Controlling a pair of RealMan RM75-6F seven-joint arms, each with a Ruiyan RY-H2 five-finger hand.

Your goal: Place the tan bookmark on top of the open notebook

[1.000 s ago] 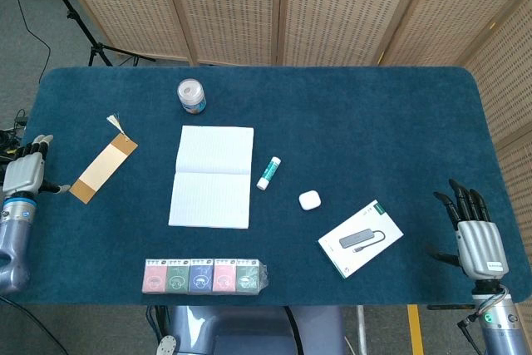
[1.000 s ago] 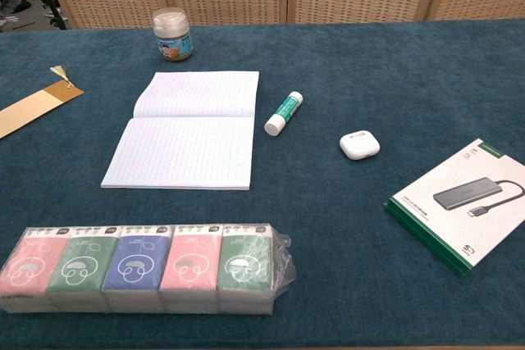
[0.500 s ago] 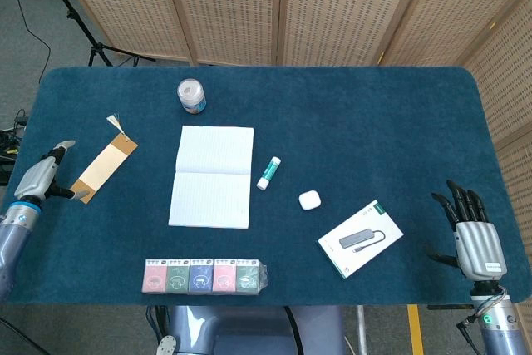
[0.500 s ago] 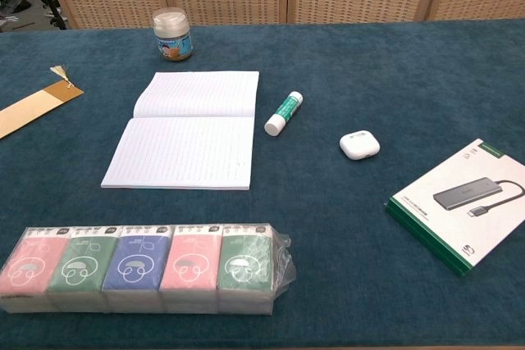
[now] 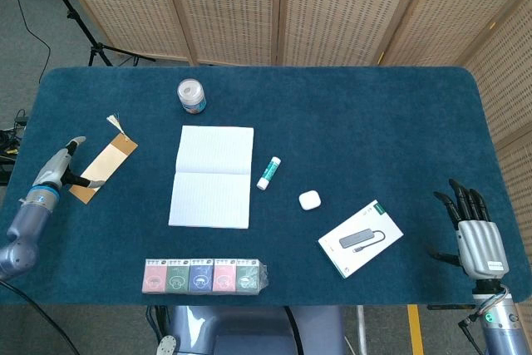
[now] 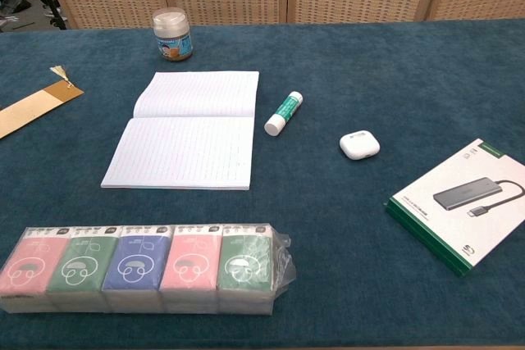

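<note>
Head view: tan bookmark [image 5: 104, 170] left of the open notebook [image 5: 212, 176].
Left robot hand [image 5: 61, 167] beside its lower end, grip unclear; right robot hand [image 5: 475, 237] spread, lower right; jar [image 5: 192, 96] above the notebook.

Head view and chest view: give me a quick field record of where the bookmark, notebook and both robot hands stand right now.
bookmark: tan bookmark flat on the table, left of the notebook, not on it
notebook: open notebook lying flat, pages bare
left robot hand: left robot hand at the bookmark's near-left end; contact unclear
right robot hand: right robot hand at the right table edge, fingers spread, holding nothing
task status: bookmark not yet placed
</note>
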